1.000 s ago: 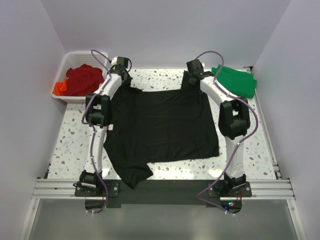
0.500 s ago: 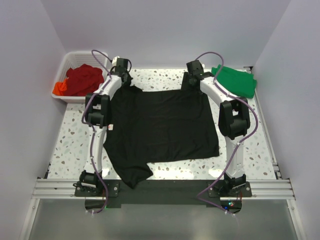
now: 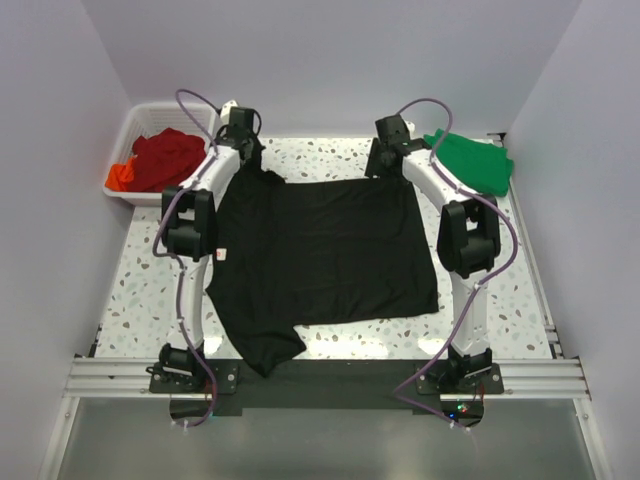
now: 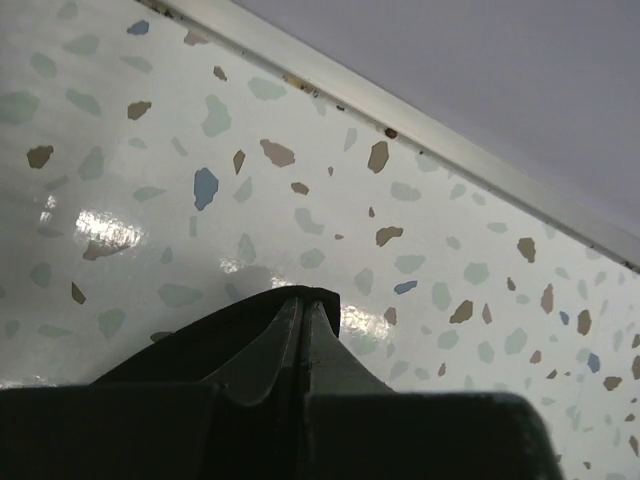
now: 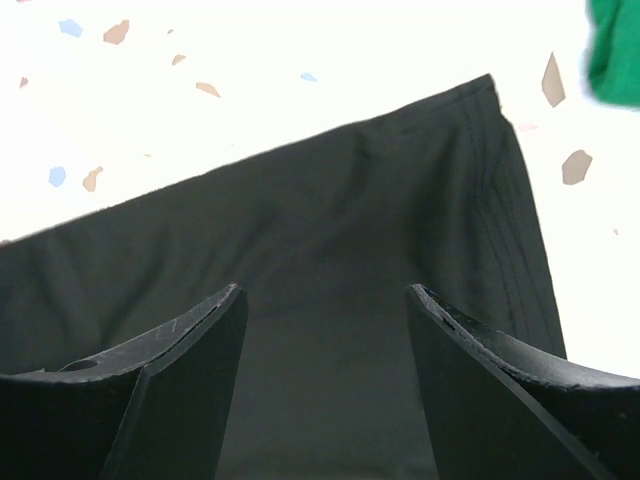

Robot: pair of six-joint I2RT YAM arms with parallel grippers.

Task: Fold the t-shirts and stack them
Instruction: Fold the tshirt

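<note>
A black t-shirt lies spread flat across the middle of the table. My left gripper is at its far left corner. In the left wrist view the jaws are shut, with a fold of the black fabric pinched at the tips, just above the table. My right gripper hovers over the far right corner. Its fingers stand open above the black cloth, with nothing between them. A green t-shirt lies folded at the back right.
A white slatted basket at the back left holds a dark red t-shirt and an orange one. The green shirt's edge shows at the right wrist view's top right. A raised rim and walls border the speckled table.
My left gripper has closed on the black shirt's far left corner and risen slightly towards the back. The right gripper has stayed open over the other corner.
</note>
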